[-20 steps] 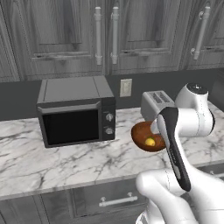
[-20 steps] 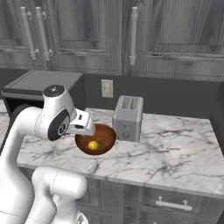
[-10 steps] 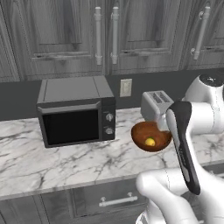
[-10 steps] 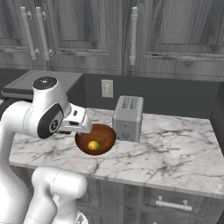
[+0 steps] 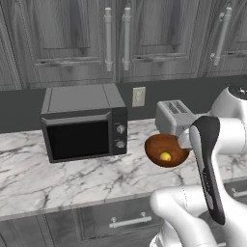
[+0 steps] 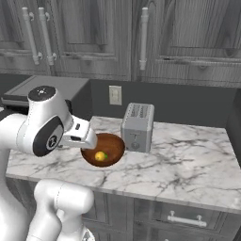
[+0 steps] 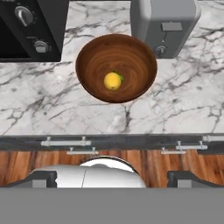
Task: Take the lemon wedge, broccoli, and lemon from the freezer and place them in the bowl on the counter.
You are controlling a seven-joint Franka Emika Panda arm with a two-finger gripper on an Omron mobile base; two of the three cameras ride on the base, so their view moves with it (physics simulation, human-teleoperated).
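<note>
Since 1 second ago the arm has drawn back from the bowl (image 5: 166,150) toward the base, so the white upper link now stands nearer both base cameras and the bowl's inside shows more fully. Bowl, toaster and microwave sit where they sat.

Round and reddish-brown, with a wood-like grain, the bowl rests on the counter (image 5: 72,181), a white marble top with grey veins above dark grey drawers with metal bar handles. A small bright yellow lemon (image 7: 112,81) lies at its bottom, and a sliver of green, likely the broccoli (image 7: 120,78), peeks out touching the lemon's side; it is too small to tell more. The boxy light-grey toaster (image 6: 138,126) stands just beside the bowl, and the black microwave (image 5: 84,123) with 2 knobs stands on the bowl's other side.

Looking down from above, the hand view shows the bowl's full circle, the drawer fronts and a strip of wood floor, while the base views add the wall outlet (image 5: 138,96) and the dark wood-grain upper cabinets (image 6: 94,37). The gripper (image 7: 112,177) has its 2 finger tips spread as wide as they go, holding nothing.
</note>
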